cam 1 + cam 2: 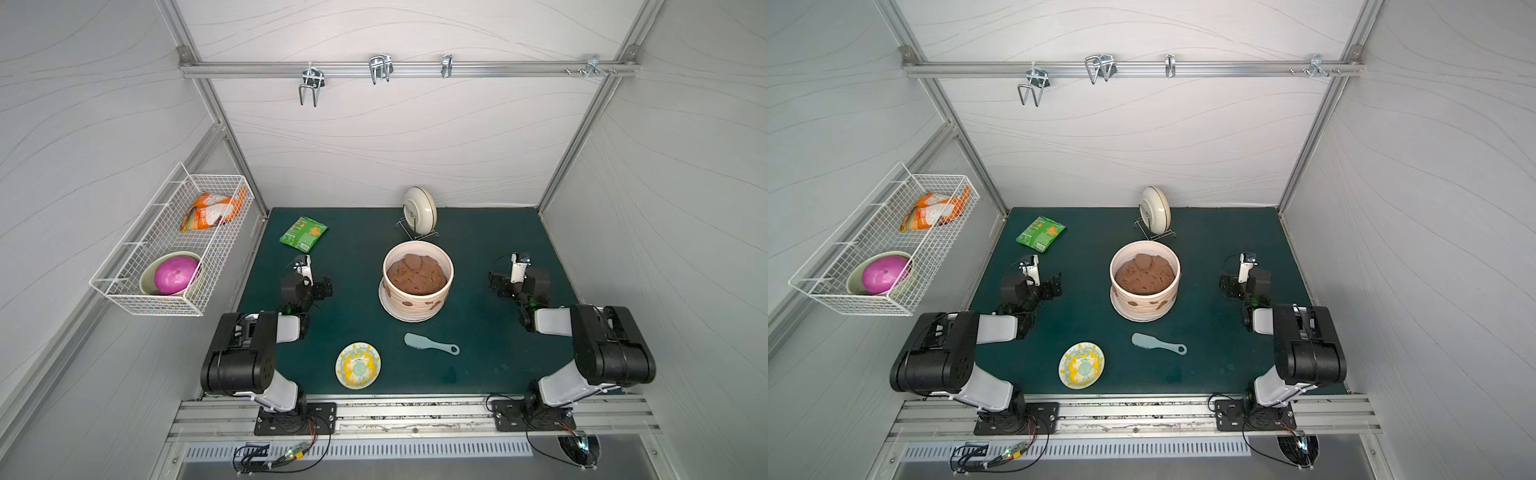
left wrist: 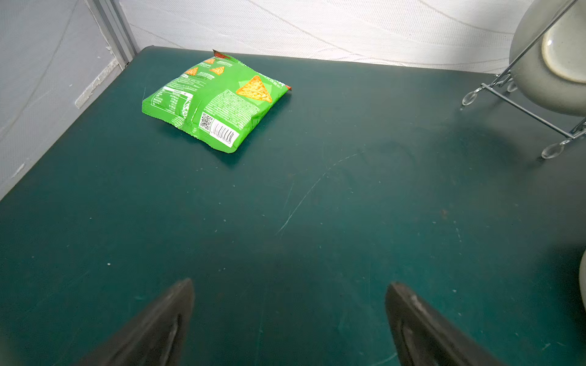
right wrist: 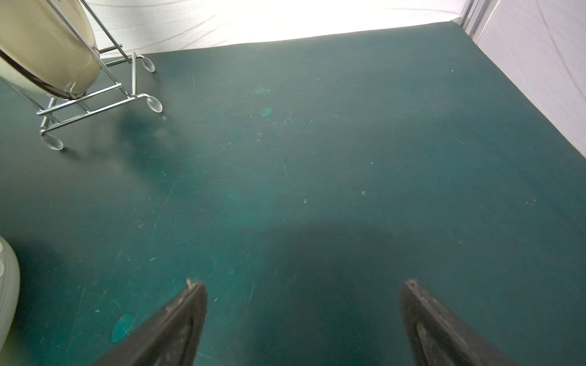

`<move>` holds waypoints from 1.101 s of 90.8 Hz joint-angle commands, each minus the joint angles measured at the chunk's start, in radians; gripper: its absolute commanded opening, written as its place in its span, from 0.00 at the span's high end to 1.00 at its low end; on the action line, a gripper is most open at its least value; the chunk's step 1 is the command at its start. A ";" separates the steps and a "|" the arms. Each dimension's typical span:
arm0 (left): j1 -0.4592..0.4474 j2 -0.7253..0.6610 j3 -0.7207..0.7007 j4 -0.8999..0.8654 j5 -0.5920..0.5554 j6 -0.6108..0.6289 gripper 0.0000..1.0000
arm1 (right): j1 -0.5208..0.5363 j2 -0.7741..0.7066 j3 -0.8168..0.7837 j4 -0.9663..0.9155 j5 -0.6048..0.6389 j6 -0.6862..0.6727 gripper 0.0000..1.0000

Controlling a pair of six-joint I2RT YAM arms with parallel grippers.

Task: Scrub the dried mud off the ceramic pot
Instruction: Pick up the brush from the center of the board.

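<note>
The ceramic pot stands mid-table, cream and ribbed, with a lumpy brown mass filling it. Patches of dried mud dot its near outer wall. A pale blue brush lies flat in front of the pot. My left gripper hovers left of the pot, open and empty. On the pot's right, my right gripper is open and empty too. A sliver of the pot shows in the right wrist view.
A green snack bag lies at the back left. A cream dish stands on a wire rack behind the pot. A yellow-patterned plate sits near the front edge. A wire basket hangs on the left wall.
</note>
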State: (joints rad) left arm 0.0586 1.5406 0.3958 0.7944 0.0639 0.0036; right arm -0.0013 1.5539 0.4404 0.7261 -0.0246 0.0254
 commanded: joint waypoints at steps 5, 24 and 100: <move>0.004 0.010 0.025 0.040 -0.003 -0.003 0.00 | -0.003 0.002 0.017 0.019 0.005 -0.005 0.01; 0.003 0.009 0.025 0.040 -0.003 -0.003 0.00 | -0.005 0.002 0.017 0.021 0.005 -0.006 0.01; -0.028 -0.444 0.111 -0.439 -0.155 -0.210 0.00 | -0.005 -0.333 0.129 -0.390 -0.149 0.027 0.01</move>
State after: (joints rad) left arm 0.0517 1.2213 0.4110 0.5503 -0.0090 -0.0727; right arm -0.0013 1.3655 0.5396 0.4763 -0.0792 0.0269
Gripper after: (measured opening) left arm 0.996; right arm 0.988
